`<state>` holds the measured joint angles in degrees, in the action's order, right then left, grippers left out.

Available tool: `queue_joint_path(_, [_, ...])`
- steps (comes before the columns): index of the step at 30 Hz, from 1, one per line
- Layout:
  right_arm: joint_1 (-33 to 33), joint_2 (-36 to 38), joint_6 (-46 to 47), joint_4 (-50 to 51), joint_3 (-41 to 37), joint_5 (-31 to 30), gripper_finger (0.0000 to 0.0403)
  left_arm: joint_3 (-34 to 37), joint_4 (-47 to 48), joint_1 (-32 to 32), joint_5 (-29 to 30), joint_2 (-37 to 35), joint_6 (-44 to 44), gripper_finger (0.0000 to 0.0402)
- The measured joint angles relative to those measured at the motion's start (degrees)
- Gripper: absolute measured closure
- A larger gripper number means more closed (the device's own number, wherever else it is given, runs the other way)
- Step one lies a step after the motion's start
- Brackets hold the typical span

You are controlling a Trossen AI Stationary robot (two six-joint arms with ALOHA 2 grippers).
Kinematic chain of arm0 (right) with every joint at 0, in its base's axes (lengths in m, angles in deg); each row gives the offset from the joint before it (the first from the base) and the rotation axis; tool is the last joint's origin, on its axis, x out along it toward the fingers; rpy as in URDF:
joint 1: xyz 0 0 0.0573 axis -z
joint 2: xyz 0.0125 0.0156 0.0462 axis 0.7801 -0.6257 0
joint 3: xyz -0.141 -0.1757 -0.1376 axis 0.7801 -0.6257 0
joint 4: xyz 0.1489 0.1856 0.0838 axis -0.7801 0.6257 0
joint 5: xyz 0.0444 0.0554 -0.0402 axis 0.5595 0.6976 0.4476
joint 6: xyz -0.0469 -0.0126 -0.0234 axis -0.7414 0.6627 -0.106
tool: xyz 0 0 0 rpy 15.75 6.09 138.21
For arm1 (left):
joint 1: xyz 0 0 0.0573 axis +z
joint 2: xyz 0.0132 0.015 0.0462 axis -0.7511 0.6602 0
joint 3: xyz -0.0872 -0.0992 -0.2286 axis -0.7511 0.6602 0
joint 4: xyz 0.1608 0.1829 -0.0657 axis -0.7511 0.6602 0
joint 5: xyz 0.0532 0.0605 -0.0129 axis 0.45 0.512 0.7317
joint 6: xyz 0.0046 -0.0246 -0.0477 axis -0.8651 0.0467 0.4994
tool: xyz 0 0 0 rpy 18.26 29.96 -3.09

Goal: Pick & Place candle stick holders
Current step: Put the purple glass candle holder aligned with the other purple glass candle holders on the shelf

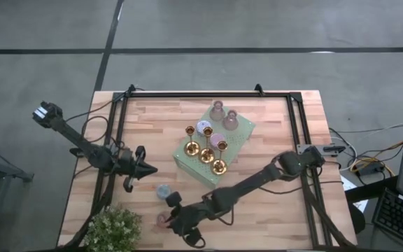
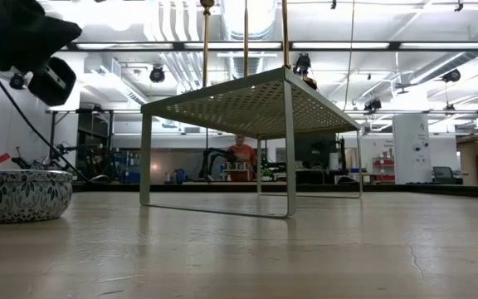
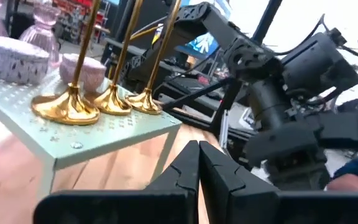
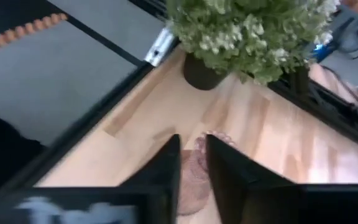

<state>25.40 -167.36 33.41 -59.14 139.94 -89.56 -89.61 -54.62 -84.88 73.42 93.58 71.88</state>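
Note:
Three gold candlesticks (image 1: 207, 155) stand on the pale-green dotted block (image 1: 238, 140), next to a lilac holder (image 1: 203, 127) and a pink one (image 1: 217, 140). A pale blue holder (image 1: 163, 190) sits on the table near the plant. A second pink holder (image 4: 194, 177) sits on the table at the near left. My right gripper (image 4: 193, 171) reaches down over it, fingers narrowly apart. My left gripper (image 3: 199, 168) hovers shut left of the block, holding nothing. My right gripper is over the pink holder, slanting down from the table's right. The fingers hide any place of contact: whether they pinch its wall, its whole body or nothing at all cannot be told.
A leafy green plant (image 1: 114, 229) stands at the near left corner, just beyond the right gripper. Two pink glass holders (image 1: 224, 115) stand on the block's far end. A black frame (image 1: 121, 140) runs round the table. A person shows far behind in the low view.

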Motion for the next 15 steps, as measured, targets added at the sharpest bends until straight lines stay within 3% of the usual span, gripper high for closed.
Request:
queue_joint_path(4, [0.02, 2.24, 2.68, 4.77, -0.37, 4.61, 0.0386, -3.1, 0.02, -0.07, -0.08, 0.62, -0.8, 0.0387])
queue_joint_path(9, [-0.08, 5.67, 4.72, 11.42, -2.93, 5.2, 0.0395, -9.19, 0.59, -0.12, -1.94, 5.25, -6.09, 0.0369])
queue_joint_path(15, [-1.7, 13.97, 6.9, 7.53, -14.01, 5.1, 0.0395, -21.15, 8.62, -0.29, -3.26, 15.15, -10.69, 0.0308])
